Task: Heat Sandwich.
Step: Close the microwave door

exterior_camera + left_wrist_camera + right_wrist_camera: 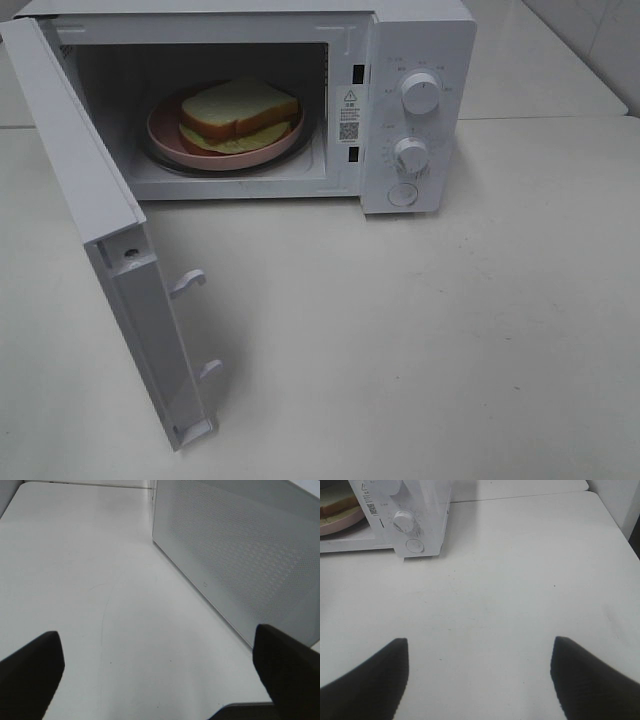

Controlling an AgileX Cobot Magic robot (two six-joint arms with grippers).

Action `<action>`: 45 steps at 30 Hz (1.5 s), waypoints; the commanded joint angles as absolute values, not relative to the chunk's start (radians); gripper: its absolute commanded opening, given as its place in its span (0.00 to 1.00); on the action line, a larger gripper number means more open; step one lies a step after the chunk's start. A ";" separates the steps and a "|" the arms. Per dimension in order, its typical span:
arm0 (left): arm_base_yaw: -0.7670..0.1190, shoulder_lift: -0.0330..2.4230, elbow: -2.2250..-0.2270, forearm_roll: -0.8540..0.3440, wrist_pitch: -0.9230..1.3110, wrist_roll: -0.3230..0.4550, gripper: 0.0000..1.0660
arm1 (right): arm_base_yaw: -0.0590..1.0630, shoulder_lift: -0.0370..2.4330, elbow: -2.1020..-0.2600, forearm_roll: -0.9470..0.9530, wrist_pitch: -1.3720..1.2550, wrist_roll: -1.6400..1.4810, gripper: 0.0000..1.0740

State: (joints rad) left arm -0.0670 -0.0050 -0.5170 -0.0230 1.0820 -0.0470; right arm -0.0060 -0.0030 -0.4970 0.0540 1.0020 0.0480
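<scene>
The sandwich (238, 112), white bread with tan crust and green lettuce, lies on a round pink plate (163, 135) inside the open white microwave (420, 40). Its door (85, 170) swings out to the front left. In the right wrist view a corner of the sandwich (335, 502) and plate (340, 525) shows in the cavity. My left gripper (157, 672) is open over bare table beside the door's outer face (240, 555). My right gripper (479, 677) is open over the table, well in front of the microwave's control panel. Neither gripper shows in the exterior high view.
Two knobs (420, 92) (411, 154) and a round button (403, 195) sit on the microwave's right panel. Two latch hooks (188, 282) stick out of the door's inner edge. The white table (450, 340) stretches in front and to the right.
</scene>
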 commanded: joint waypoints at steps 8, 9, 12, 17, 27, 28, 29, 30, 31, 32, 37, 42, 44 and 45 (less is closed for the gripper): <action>-0.062 -0.011 -0.515 -0.026 1.069 -0.045 0.91 | -0.011 -0.032 -0.494 0.056 0.993 0.043 0.71; -0.062 -0.011 -0.515 -0.026 1.069 -0.045 0.91 | -0.011 -0.032 -0.494 0.056 0.993 0.043 0.71; -0.062 -0.011 -0.515 -0.026 1.069 -0.045 0.91 | -0.011 -0.032 -0.494 0.056 0.993 0.043 0.71; -0.062 -0.011 -0.515 -0.026 1.069 -0.045 0.91 | -0.011 -0.032 -0.494 0.056 0.993 0.043 0.71; -0.062 -0.011 -0.517 -0.025 1.067 -0.018 0.91 | -0.011 -0.032 -0.494 0.056 0.993 0.043 0.71; -0.062 -0.010 -0.528 -0.029 1.069 -0.011 0.91 | -0.011 -0.032 -0.494 0.056 0.993 0.043 0.71; -0.062 -0.009 -0.539 -0.030 1.069 -0.011 0.91 | -0.011 -0.032 -0.494 0.056 0.993 0.043 0.71; -0.062 -0.003 -0.547 -0.027 1.067 -0.011 0.90 | -0.011 -0.032 -0.494 0.056 0.993 0.043 0.71; -0.062 0.007 -0.555 -0.021 1.063 -0.011 0.89 | -0.011 -0.032 -0.494 0.056 0.993 0.043 0.71; -0.062 0.007 -0.555 -0.021 1.063 -0.011 0.89 | -0.011 -0.032 -0.494 0.056 0.993 0.043 0.71; -0.062 0.114 -0.561 0.000 0.979 -0.008 0.71 | -0.011 -0.032 -0.494 0.056 0.993 0.043 0.71; -0.062 0.240 -0.560 0.000 0.926 0.000 0.43 | -0.011 -0.032 -0.494 0.056 0.993 0.043 0.71; -0.062 0.320 -0.560 0.008 0.875 0.000 0.29 | -0.011 -0.032 -0.494 0.056 0.993 0.043 0.71; -0.062 0.320 -0.560 0.008 0.875 0.000 0.29 | -0.011 -0.032 -0.494 0.056 0.993 0.043 0.71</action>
